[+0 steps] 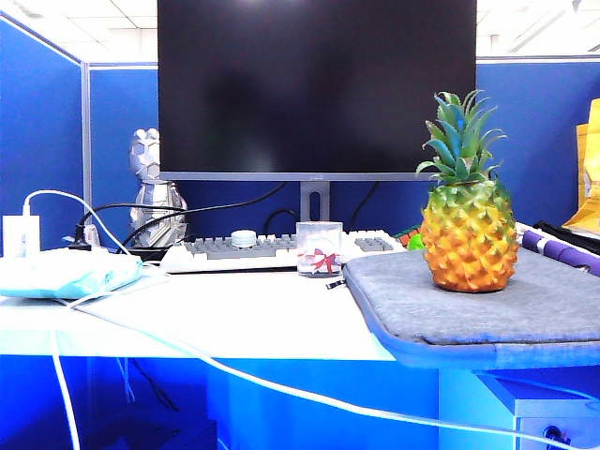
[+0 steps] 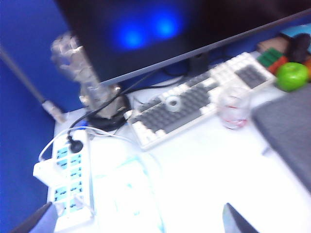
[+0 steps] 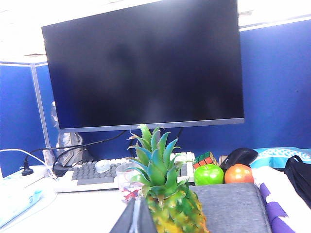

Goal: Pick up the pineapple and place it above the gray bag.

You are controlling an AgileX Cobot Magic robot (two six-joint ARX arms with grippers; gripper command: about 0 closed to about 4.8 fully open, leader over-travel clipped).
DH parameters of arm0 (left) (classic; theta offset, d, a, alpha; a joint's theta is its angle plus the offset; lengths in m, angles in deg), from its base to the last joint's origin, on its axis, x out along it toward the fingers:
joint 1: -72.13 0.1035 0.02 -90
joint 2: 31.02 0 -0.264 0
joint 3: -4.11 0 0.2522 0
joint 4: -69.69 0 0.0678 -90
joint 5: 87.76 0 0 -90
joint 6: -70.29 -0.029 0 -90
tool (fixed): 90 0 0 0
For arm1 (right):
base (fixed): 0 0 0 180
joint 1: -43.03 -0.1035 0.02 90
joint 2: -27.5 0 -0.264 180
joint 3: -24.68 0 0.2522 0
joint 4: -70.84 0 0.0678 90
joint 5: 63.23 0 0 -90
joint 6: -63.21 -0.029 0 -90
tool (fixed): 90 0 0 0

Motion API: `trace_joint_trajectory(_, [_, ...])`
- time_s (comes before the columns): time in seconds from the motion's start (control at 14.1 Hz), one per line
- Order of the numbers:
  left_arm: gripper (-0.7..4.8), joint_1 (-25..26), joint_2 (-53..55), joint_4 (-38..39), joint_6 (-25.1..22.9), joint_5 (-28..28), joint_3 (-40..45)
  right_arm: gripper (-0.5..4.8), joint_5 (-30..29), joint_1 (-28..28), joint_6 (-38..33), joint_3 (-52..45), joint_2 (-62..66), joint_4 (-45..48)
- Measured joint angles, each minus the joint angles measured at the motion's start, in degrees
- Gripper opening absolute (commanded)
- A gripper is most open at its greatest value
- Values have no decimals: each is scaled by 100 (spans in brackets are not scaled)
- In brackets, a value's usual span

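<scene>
The pineapple (image 1: 468, 239) has yellow-orange skin in a diamond pattern, shading green near the top, under a green-blue spiky crown. The gray bag (image 1: 487, 300) is flat gray with blue-gray edging. The keyboard (image 1: 272, 249) mixes white and gray keys. The monitor (image 1: 316, 84) is black. A green apple (image 3: 208, 174) sits beside an orange fruit (image 3: 239, 173). The partition (image 1: 42, 141) is deep blue.

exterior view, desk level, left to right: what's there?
White wall plug → pale light-blue soft packet → silver faceted figurine → white-and-gray keyboard → small clear cup with red bow → yellow-orange pineapple with green crown, standing upright on the flat gray felt bag.
</scene>
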Motion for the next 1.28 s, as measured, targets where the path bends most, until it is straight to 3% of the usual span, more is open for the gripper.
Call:
trace_joint_trajectory(0.14, [479, 33, -966, -1947, 68, 2, 2317, 5, -7, 0, -2, 0, 0, 2])
trace_joint_trajectory(0.21, [479, 17, -1386, -2535, 170, 50, 3316, 5, -2, -9, -7, 0, 0, 2])
trace_joint_trajectory(0.35, [479, 22, -2216, -3904, 509, 61, 4774, 4, 15, -24, -11, 0, 0, 2])
trace_joint_trajectory(0.5, [479, 20, -2796, -4723, 634, -98, 5639, 4, 13, -24, -11, 0, 0, -7])
trace_joint_trajectory(0.78, [479, 20, -4306, -5134, 1141, -175, 7316, 4, 13, -26, -11, 2, 0, -24])
trace_joint_trajectory(1.06, [479, 20, -5615, -5381, 1189, -177, 8387, 4, 11, -28, -15, 0, 0, -122])
trace_joint_trajectory(1.28, [479, 20, -6177, -5545, 1143, -503, 9053, 4, 13, -26, -15, 0, 0, -219])
